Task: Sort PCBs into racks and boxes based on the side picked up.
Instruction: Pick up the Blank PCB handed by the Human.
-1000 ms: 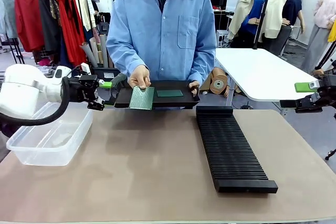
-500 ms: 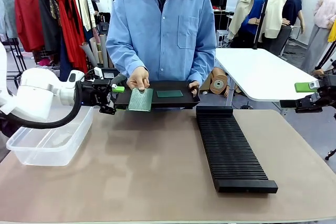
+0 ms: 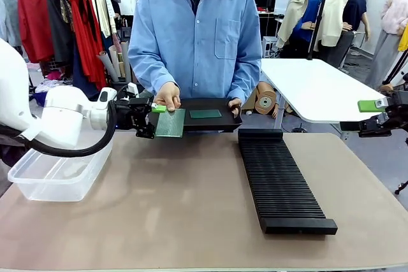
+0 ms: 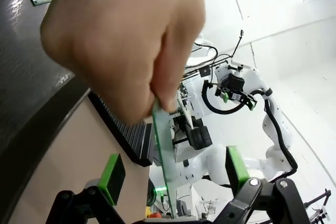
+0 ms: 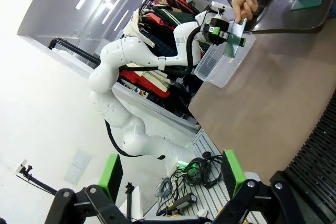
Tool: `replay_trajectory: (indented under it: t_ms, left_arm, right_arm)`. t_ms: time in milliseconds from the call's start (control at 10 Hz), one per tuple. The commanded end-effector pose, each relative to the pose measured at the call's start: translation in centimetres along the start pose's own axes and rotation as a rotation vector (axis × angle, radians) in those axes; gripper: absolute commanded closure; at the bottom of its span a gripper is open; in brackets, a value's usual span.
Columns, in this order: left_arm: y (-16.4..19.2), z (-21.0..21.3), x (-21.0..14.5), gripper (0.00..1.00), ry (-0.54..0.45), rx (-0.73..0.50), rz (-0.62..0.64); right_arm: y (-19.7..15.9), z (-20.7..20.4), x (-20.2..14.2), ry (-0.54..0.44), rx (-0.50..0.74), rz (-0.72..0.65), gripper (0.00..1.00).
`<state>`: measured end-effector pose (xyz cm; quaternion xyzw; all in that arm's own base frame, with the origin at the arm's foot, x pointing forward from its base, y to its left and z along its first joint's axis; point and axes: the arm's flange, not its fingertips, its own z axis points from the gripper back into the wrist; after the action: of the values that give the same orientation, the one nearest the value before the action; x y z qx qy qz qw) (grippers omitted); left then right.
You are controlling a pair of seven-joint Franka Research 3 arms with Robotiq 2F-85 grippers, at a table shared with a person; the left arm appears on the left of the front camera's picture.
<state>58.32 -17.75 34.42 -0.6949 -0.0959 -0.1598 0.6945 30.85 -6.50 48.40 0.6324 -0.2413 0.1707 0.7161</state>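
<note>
A person's hand (image 3: 169,95) holds a speckled pale-green PCB (image 3: 172,123) upright at the left end of a shallow black tray (image 3: 224,121). My left gripper (image 3: 155,121) is open at the board's left edge. In the left wrist view the PCB (image 4: 165,161) stands edge-on between my green pads (image 4: 112,178), touching neither, with the hand (image 4: 121,40) above it. A darker PCB (image 3: 205,113) lies flat in the tray. The black slotted rack (image 3: 280,183) lies right of centre. The clear box (image 3: 60,170) sits at the left. My right gripper (image 3: 361,116) hovers open at the far right.
The person's other hand (image 3: 236,104) grips the tray's right end at the table's far edge. A white table (image 3: 319,87) stands behind on the right, a clothes rail (image 3: 57,17) at the back left. Bare tabletop (image 3: 172,202) lies between box and rack.
My left arm has reached to the right, from beside the tray until its open fingers stand around the edge of the held PCB. The right arm has not moved.
</note>
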Motion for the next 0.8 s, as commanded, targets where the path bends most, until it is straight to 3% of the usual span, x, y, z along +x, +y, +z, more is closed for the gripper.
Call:
replay_trajectory:
  t_ms: [0,100,200,600,700]
  left_arm:
    - [0.63,-1.24,0.57,0.00,-0.027,-0.001,-0.025]
    - [0.76,-1.51,0.48,0.06,-0.026,0.002,-0.030]
    - [0.83,-1.51,0.44,0.21,-0.032,0.000,-0.032]
    - [0.70,-1.24,0.47,0.98,-0.048,-0.016,-0.034]
    - [0.65,-1.23,0.49,1.00,-0.050,-0.018,-0.033]
  right_arm:
    - [0.22,0.07,0.41,0.005,0.005,0.010,0.00]
    - [0.22,0.07,0.41,0.005,0.005,0.010,0.00]
    - [0.22,0.07,0.41,0.005,0.005,0.010,0.00]
    - [0.22,0.07,0.41,0.005,0.005,0.010,0.00]
    - [0.22,0.07,0.41,0.005,0.005,0.010,0.00]
